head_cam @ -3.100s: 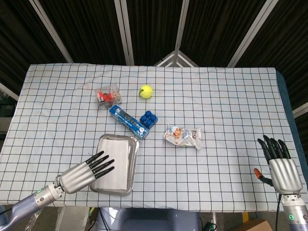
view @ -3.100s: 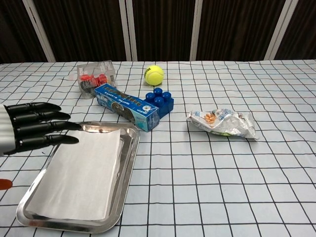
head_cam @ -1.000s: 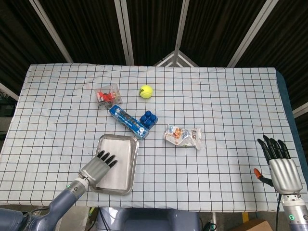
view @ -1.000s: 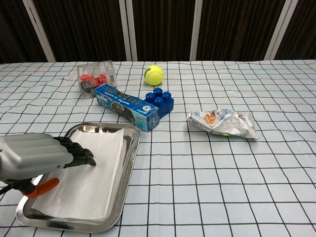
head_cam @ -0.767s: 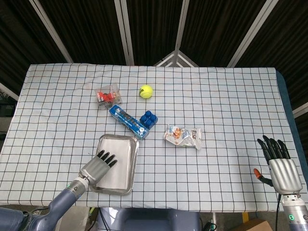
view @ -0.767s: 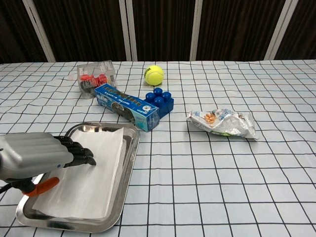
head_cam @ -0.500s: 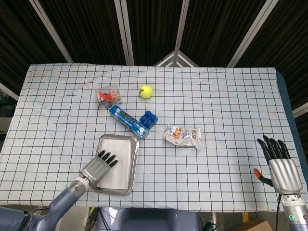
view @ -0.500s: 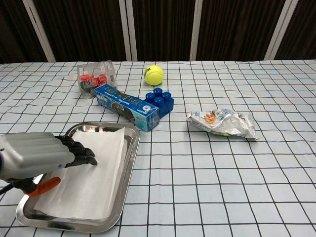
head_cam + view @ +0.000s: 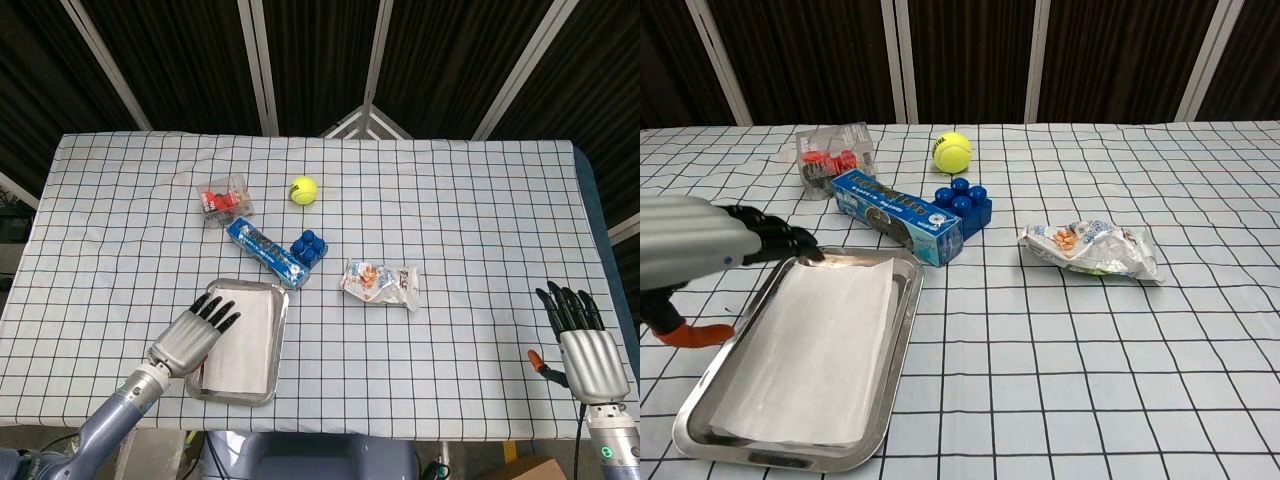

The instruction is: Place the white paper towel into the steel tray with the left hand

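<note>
The white paper towel lies flat inside the steel tray near the table's front left. My left hand hovers over the tray's left rim with its dark fingers stretched out and apart, holding nothing and clear of the towel. My right hand stays at the front right edge of the table, fingers straight and spread, empty. The chest view does not show it.
Behind the tray lie a blue carton and a blue block. Further back are a clear box of red pieces and a tennis ball. A snack bag lies mid-table.
My left hand has lifted off the paper towel and drawn back to the left, above the tray's rim. The towel stays flat in the tray. The right hand has not moved.
</note>
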Tool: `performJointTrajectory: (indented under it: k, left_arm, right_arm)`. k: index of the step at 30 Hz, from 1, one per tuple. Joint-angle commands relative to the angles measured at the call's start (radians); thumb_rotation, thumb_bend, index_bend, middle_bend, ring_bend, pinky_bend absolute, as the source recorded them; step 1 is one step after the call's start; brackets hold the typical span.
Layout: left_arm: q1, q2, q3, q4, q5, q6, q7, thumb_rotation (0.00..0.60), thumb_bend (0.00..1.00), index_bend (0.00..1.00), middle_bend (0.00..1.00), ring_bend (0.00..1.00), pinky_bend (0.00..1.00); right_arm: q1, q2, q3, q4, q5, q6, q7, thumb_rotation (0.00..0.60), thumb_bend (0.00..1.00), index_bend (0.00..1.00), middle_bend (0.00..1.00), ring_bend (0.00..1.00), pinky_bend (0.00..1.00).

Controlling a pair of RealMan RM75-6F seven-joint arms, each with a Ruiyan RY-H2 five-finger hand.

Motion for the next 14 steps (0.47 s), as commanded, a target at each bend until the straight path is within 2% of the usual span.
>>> performJointTrajectory:
  k: [1,6,9,14]
  left_arm:
    - [0.105,0.073,0.014,-0.033,0.164,0.158,-0.116,0.6,0.16,0.0,0.0,0.0,0.0]
    - [0.286,0.07,0.045,0.073,0.373,0.419,-0.296,0.6,0.08,0.0,0.0,0.0,0.0]
    - [0.353,0.055,0.058,0.141,0.423,0.506,-0.349,0.6,0.07,0.0,0.0,0.0,0.0]
    - [0.492,0.013,0.079,0.323,0.467,0.651,-0.486,0.6,0.07,0.0,0.0,0.0,0.0]
  right_arm:
    - [0.0,-0.001,0.0,0.001,-0.001,0.001,-0.002,0.6,0.31,0.0,0.0,0.0,0.0]
    - [-0.001,-0.005,0.0,0.003,-0.006,0.007,-0.014,0.6,0.31,0.0,0.0,0.0,0.0]
    - [-0.001,-0.008,0.0,0.004,-0.009,0.01,-0.018,0.6,0.31,0.0,0.0,0.0,0.0]
    - [0.001,-0.012,-0.001,0.005,-0.016,0.011,-0.029,0.6,0.31,0.0,0.0,0.0,0.0]
